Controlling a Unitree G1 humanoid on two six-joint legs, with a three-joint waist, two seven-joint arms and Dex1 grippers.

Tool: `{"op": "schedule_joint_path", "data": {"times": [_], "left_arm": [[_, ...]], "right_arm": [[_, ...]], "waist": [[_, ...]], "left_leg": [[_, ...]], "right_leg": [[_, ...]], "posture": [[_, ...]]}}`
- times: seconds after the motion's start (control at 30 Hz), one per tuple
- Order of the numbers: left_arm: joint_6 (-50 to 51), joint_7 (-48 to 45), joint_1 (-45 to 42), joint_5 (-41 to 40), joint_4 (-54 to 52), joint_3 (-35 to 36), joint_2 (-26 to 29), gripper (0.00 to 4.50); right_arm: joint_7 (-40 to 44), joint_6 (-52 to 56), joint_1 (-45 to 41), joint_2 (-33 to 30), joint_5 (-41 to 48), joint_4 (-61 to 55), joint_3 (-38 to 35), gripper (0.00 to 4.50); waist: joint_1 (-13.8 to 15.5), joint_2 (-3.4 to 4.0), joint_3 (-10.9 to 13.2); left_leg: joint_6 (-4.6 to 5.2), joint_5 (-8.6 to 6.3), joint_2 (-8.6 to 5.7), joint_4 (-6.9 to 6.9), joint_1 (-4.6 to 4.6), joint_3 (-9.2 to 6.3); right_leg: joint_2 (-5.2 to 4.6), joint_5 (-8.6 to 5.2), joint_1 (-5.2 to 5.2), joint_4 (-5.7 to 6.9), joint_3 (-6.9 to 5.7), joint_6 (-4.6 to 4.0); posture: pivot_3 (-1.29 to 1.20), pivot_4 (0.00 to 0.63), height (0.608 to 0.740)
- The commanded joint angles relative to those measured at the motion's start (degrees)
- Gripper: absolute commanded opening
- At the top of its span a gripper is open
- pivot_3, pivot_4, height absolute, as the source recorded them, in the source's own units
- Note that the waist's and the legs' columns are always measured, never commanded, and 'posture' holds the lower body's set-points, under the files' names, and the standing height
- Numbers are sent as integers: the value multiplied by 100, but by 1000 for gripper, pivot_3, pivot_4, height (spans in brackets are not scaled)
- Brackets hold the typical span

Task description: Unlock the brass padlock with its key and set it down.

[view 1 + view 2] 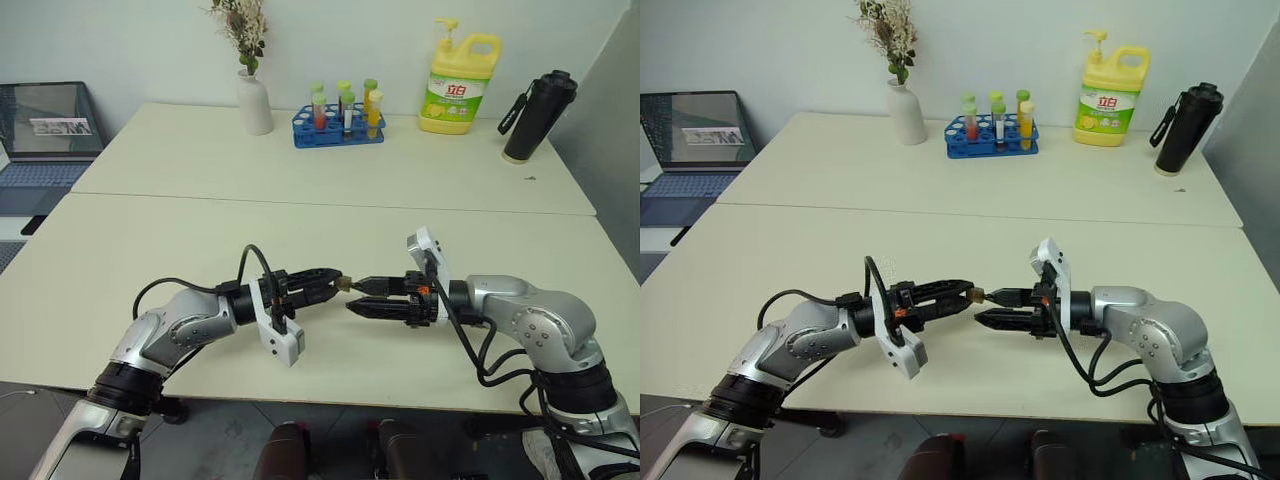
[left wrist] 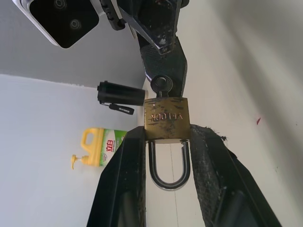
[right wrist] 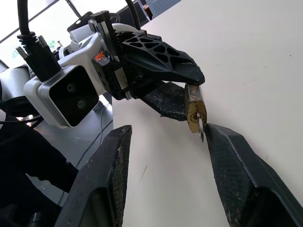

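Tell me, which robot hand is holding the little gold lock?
The left gripper pinches the padlock between its fingers. The right gripper stands open at the key.

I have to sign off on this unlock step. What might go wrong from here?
1. The left gripper pinches only the padlock body's sides, above the table; a push on the key may twist it loose and drop it.
2. The right gripper stands open with one finger beside the key; closing off-centre may miss it.
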Motion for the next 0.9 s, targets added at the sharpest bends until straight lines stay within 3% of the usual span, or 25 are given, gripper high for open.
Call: {"op": "schedule_joint_path", "data": {"times": [0.03,0.27,0.57,0.9], "left_arm": [[-114,0,-87,-197,-282,-50,-31,959],[-74,-30,-43,-188,-348,-19,-54,959],[36,-32,59,-183,-463,48,-10,959],[99,-45,96,-195,-533,21,-27,959]], "right_arm": [[-67,-145,-138,158,30,-54,12,2504],[-185,-162,-168,279,-59,63,30,2504],[372,-159,-121,-525,-323,234,111,2504],[86,-194,-149,-64,-71,241,-167,2504]], "waist": [[0,0,0],[0,0,0],[9,1,1],[-7,2,1]], "left_leg": [[0,0,0,0,0,0],[0,0,1,0,1,-1],[0,0,-3,0,0,1],[0,0,1,0,1,1]], "right_leg": [[0,0,0,0,0,0],[0,0,0,1,-1,-1],[-2,4,0,-1,0,-7],[3,2,0,2,2,-3]], "posture": [[0,150,740],[0,150,740],[0,150,740],[0,150,740]]}}
